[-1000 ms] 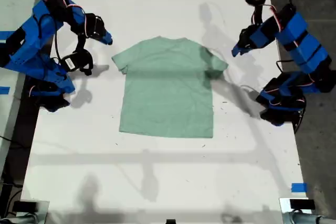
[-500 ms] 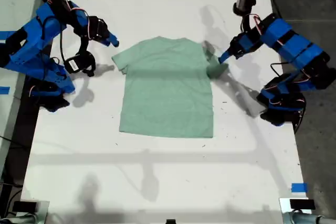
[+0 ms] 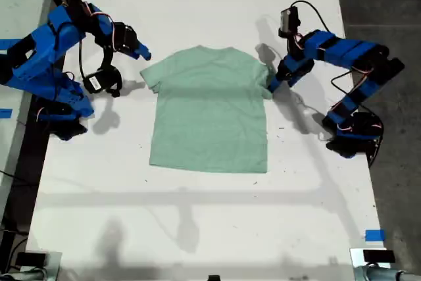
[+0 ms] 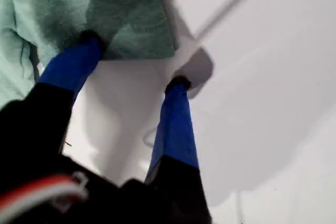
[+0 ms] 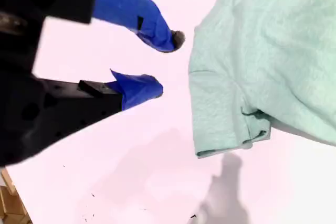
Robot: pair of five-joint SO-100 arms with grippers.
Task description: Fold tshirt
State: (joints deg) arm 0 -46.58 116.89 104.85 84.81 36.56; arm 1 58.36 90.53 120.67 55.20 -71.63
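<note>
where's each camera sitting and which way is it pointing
Exterior view: overhead, looking down at the white table, the t-shirt and both blue arms.
First wrist view: on my first gripper, looking along open jaws; one finger touches a sleeve, the other is on bare table.
Second wrist view: on my second gripper, jaws open beside the other sleeve, apart from it.
Shared: all three show the t-shirt.

The tshirt (image 3: 209, 114) is a plain pale mint-green short-sleeved one with a round neck, lying spread flat and unfolded on the white surface (image 3: 197, 222). Its neck points toward the exterior view's top, its hem toward the bottom, and only the left sleeve lies spread out sideways.
</note>
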